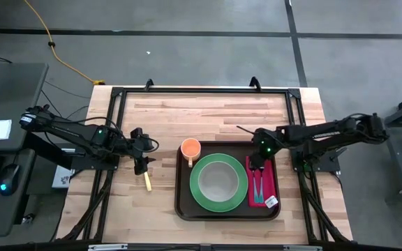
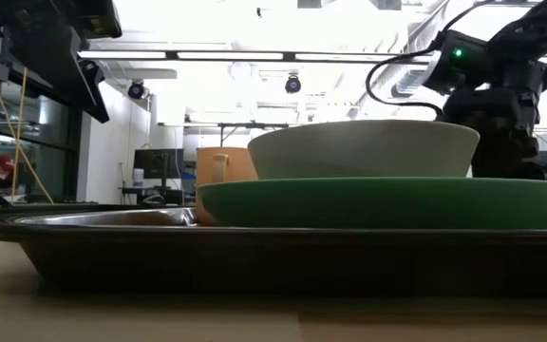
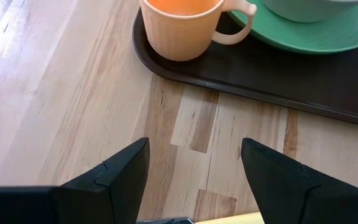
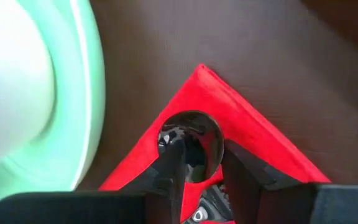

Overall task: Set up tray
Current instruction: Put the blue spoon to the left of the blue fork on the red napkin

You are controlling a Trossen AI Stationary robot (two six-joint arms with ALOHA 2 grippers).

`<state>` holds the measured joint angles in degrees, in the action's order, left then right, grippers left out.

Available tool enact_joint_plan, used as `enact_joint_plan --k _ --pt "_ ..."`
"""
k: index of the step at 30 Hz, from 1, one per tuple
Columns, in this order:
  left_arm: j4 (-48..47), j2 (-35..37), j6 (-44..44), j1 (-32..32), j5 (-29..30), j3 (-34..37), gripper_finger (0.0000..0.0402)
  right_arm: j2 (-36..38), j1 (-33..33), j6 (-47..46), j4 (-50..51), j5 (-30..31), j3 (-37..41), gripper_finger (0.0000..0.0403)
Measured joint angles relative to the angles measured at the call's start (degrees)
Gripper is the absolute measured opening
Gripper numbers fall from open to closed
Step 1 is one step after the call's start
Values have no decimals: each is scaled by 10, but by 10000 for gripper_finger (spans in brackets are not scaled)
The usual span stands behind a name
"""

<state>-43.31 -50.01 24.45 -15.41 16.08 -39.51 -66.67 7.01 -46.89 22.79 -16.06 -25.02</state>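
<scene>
The dark-brown tray (image 1: 184,202) lies in the middle of the wooden table. On it stand a green plate (image 1: 199,192) with a pale bowl (image 1: 219,180), an orange cup (image 1: 190,148) and a red napkin (image 1: 271,178) bearing green-handled cutlery (image 1: 258,189). My right gripper (image 1: 257,166) is over the napkin's far end, part open around a shiny spoon (image 4: 188,140). My left gripper (image 1: 142,164) hangs open over bare wood left of the tray. A yellow-handled utensil (image 1: 146,182) lies flat just near of it. My right gripper has the spoon's neck, just behind the round bowl (image 4: 190,163), between its two fingers (image 4: 166,171). The fingers slant down from above and the table's right. The spoon's bowl sticks out past the fingertips over the napkin's far corner (image 4: 204,78). Whether the bowl rests on the cloth, I cannot tell.
The cup (image 3: 185,25) stands at the tray's far-left corner, a short way to the right of my left fingers (image 3: 126,177). A black frame (image 1: 201,90) runs round the table's far edge and sides. Bare wood (image 1: 152,118) lies left of and beyond the tray.
</scene>
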Motion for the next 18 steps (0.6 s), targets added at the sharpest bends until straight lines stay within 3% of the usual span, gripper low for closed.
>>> enact_joint_plan --k 18 --pt "-1 0 -2 0 -17 0 282 166 59 5 18 54 0 83"
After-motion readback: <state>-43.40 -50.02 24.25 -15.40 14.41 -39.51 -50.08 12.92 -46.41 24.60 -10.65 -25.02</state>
